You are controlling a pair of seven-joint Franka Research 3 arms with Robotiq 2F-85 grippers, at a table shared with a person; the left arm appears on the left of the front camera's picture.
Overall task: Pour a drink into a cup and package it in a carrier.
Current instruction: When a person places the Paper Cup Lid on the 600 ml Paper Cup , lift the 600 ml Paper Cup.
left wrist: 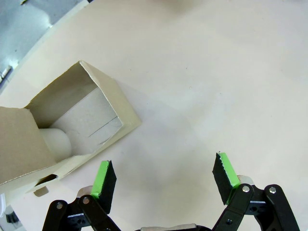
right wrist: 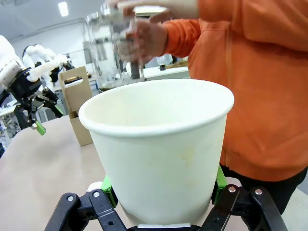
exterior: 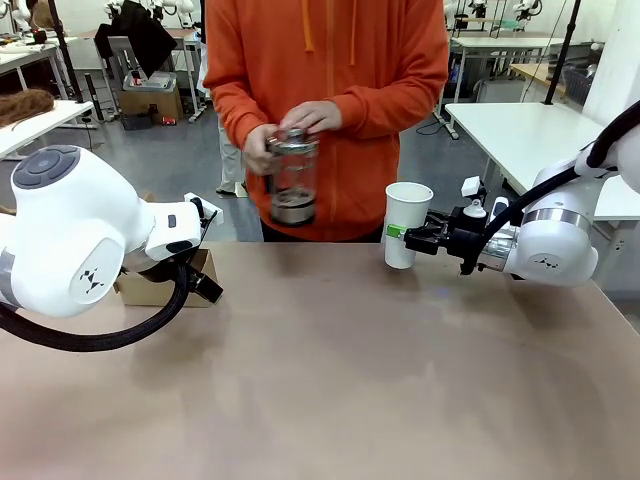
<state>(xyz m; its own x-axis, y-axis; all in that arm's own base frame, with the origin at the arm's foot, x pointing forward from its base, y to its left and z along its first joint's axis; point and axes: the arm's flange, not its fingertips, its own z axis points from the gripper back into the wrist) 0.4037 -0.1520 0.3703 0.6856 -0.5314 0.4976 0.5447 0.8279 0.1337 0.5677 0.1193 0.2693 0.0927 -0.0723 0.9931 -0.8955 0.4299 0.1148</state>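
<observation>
Left claw (left wrist: 164, 163) agape near brown cardboard carrier (left wrist: 115, 103); right claw (exterior: 405, 236) clamps tapered white cup (exterior: 408, 205)

You can read no words or numbers; the cup (right wrist: 159, 144) is plain, and the left arm (exterior: 80, 240) and right arm (exterior: 550, 245) bear only small wordless emblems.
</observation>
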